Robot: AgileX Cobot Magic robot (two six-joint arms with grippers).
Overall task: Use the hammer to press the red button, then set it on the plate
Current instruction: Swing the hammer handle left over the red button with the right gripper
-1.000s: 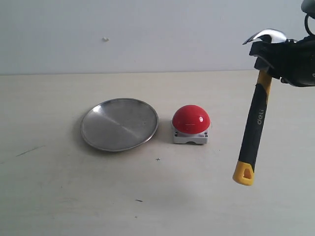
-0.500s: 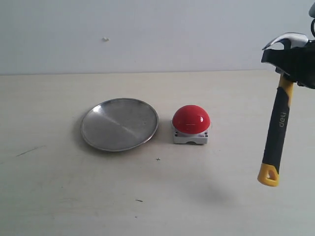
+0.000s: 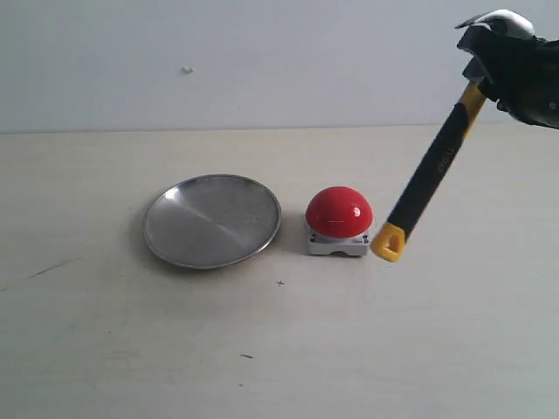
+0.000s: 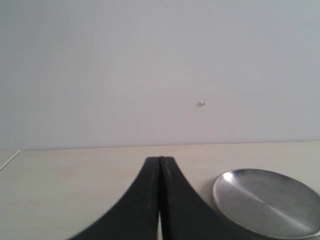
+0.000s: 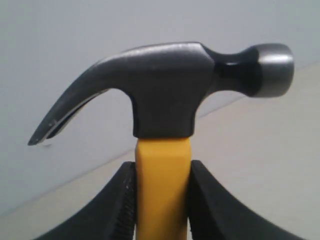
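Right gripper [image 3: 514, 77] clamps hammer [image 3: 432, 170] just below its head, handle slanting down, yellow loop just beside red button [image 3: 339, 212]; left gripper [image 4: 160, 197] pinched together, empty, away from plate [image 4: 265, 200].

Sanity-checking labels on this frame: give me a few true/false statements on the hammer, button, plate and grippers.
1. The right gripper clamps the hammer just below its head. True.
2. The hammer lies on the plate. False: it is held in the air, handle slanting down toward the red button.
3. The hammer's yellow end is close beside the button's base. True.
4. The left gripper is open. False: its jaws are shut, holding nothing.
5. In the exterior view the plate is right of the button. False: it is on the left.
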